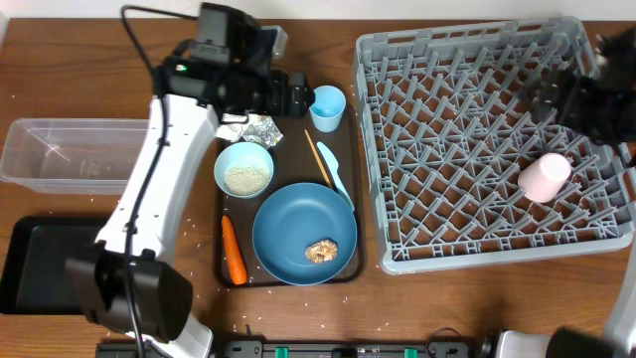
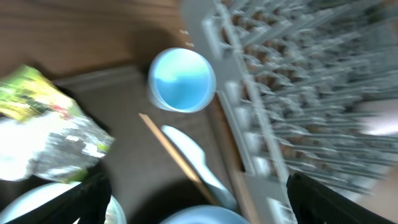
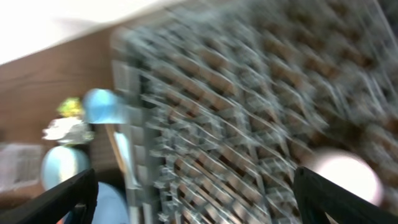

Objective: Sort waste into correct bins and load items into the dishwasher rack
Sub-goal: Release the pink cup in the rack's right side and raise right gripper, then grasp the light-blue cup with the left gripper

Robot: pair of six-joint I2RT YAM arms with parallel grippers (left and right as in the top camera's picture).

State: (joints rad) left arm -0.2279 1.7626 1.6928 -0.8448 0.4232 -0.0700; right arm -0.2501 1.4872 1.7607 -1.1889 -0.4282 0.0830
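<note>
Wooden tabletop, with the grey dishwasher rack on the right and a dark brown serving tray in the middle.

**Progress:** early.
- Only the pink cup is in the rack, near its right wall. I can't tell if it stands or lies.
- Everything else sits on the serving tray:
  - the blue plate with the brown food lump on it
  - the light blue bowl with rice in it
  - the carrot just beside the plate
  - the light blue cup at the far end
  - the pale blue knife and chopstick side by side
  - the crumpled wrappers
- The clear tub and black tray on the left show no waste in them, so all the sorting is left, by my read.

**Arms:**
- The left arm stretches from the near edge across to the far end of the serving tray. The left gripper hangs over the cup, knife and chopstick with its fingers spread wide and nothing between them.
- The right gripper hangs over the rack's far right part, above and beyond the pink cup. Its fingers are apart and empty.
</note>
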